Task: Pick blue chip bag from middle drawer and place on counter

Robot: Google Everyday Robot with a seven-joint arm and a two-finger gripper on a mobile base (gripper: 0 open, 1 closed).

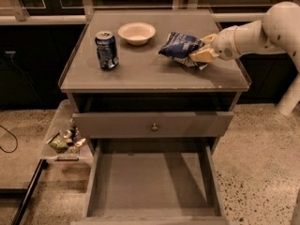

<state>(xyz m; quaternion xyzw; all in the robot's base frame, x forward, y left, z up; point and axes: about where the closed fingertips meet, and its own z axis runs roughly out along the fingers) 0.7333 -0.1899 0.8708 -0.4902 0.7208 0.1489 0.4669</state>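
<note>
Tray: low on the cabinet's left side, outside it; holds small mixed items too small to identify.
Can: blue, upright on the left part of the surface, well apart from the bag.
Bowl: pale, toward the back of the surface, between can and bag and touching neither; it is the nearest item on the bag's left.
Surface: grey cabinet top carrying can, bowl and bag; front strip bare.
Drawer: pulled out, low in view, below the front and well below the bag.
Front: shut drawer face with a small round knob, directly under the surface's overhang.
Bag: dark blue, crinkled, lying on the right middle part of the surface, out of the drawer; its right end sits inside the jaws.
Gripper: at the bag's right end, low over the surface; jaws opening at the bag's crumpled right edge, pale fingers against the foil.
Arm: pale, reaching in from the right edge of view, above the surface's right rim.
</note>
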